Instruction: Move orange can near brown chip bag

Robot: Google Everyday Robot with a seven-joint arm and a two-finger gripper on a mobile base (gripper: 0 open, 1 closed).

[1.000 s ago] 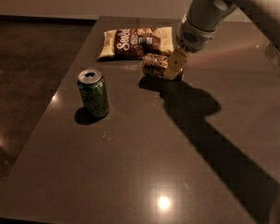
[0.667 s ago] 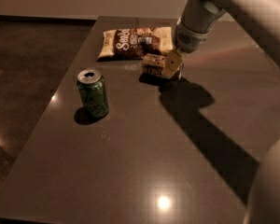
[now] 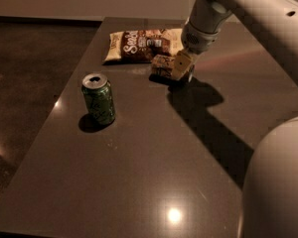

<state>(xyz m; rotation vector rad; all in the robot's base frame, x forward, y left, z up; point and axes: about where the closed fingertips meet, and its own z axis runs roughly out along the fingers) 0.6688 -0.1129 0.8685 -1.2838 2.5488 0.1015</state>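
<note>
The orange can (image 3: 161, 66) lies on its side on the dark table (image 3: 154, 162), just in front of the right half of the brown chip bag (image 3: 139, 43). The bag lies flat at the table's far edge, and the can's left end almost touches it. My gripper (image 3: 183, 67) comes down from the upper right and is opening at the right end of the orange can, low at the table surface. One yellowish finger (image 3: 181, 63) shows in front of the can. The can's right end is hidden by the gripper.
A green can (image 3: 98, 99) stands upright at the table's left side, well apart from the bag and the orange can. The arm's shadow (image 3: 208, 123) falls across the right half. The robot's white body (image 3: 278, 182) fills the lower right corner.
My gripper has carried the orange can a little left and toward the chip bag. The green can and the bag have not moved.
</note>
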